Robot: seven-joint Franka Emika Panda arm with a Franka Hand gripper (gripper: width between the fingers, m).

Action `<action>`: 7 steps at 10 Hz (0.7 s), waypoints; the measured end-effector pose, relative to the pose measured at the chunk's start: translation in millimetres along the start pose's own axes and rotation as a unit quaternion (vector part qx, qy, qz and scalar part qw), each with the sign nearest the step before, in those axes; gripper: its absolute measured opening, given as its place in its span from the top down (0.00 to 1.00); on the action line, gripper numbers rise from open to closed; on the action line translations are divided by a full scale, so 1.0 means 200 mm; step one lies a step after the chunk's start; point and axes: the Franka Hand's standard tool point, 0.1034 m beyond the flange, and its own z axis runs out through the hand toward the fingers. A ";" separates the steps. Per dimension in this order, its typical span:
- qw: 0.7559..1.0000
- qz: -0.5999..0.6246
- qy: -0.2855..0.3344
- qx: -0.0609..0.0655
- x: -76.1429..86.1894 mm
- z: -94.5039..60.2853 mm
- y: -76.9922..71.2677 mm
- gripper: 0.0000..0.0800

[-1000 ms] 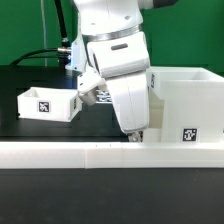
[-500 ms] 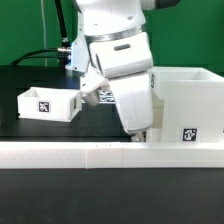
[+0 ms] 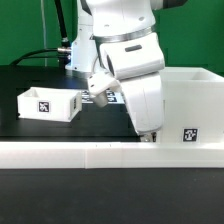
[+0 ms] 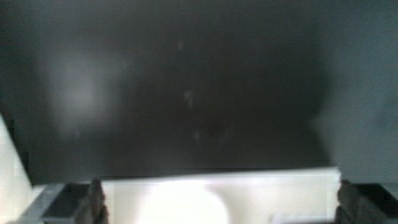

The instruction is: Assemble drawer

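Note:
The drawer's tall white casing (image 3: 192, 100) stands at the exterior view's right, with a tag on its front. One small white tray (image 3: 48, 104) with a tag lies on the dark table at the left. The second tray is out of view. My gripper (image 3: 150, 133) hangs low right beside the casing's left wall, just behind the long rail. In the wrist view the fingers (image 4: 75, 203) stand wide apart, and a blurred white surface (image 4: 221, 200) fills the span between them. I cannot tell which part it is or whether the pads touch it.
A long white rail (image 3: 90, 152) runs along the front of the table. The marker board (image 3: 104, 97) shows partly behind the arm. The arm's body hides part of the table between the tray and the casing. Cables hang at the back left.
The arm and gripper have shifted to the exterior view's right, closer to the casing's left wall. The casing and the tray have not moved.

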 end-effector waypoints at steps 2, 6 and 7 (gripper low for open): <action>1.000 0.000 -0.008 -0.008 -0.19 -0.06 -0.02 0.19; 0.998 0.039 -0.026 -0.031 -0.36 -0.18 -0.25 0.19; 0.998 0.046 -0.033 -0.039 -0.38 -0.21 -0.31 0.19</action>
